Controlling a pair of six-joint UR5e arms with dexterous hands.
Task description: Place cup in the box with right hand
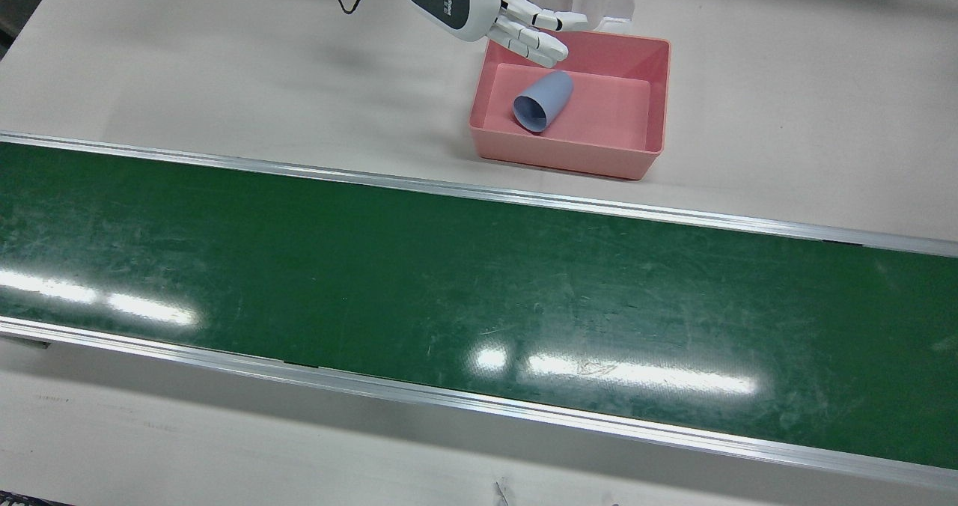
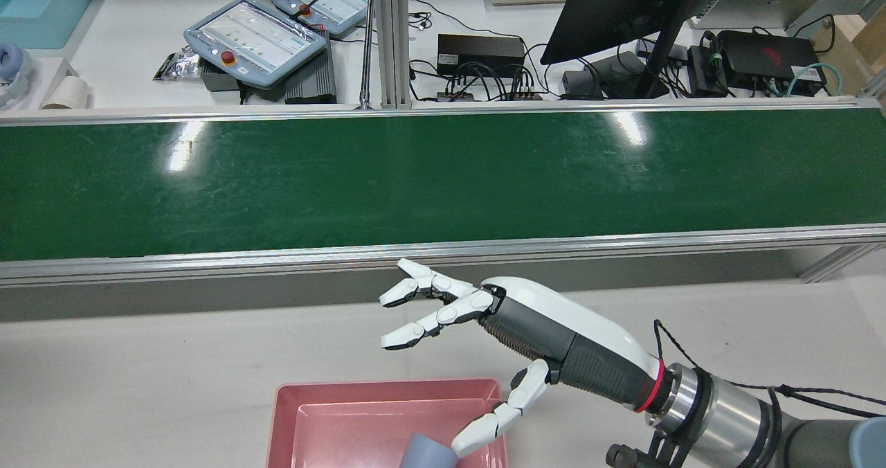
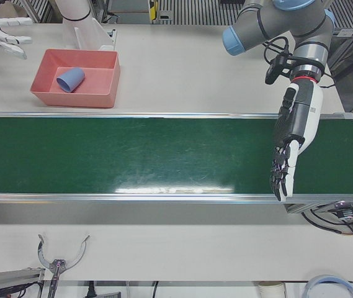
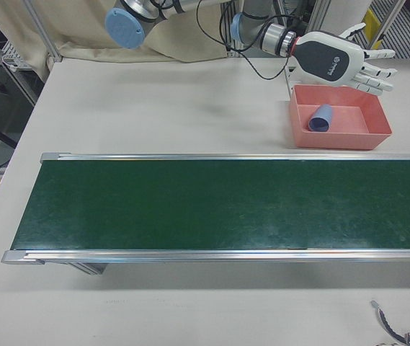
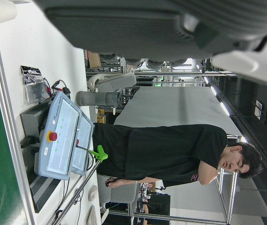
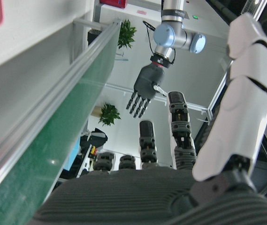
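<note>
right hand (image 1: pixel 516 12) spread empty above pink box (image 1: pixel 651 79) on pale table (image 1: pixel 224 64) beside green belt (image 1: pixel 374 266).

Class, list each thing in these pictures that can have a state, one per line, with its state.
cup: on its side inside the box
box: upright on the table, holding the cup
right hand: open, empty, above the box's edge
left hand: open, empty, fingers level over the belt
</note>
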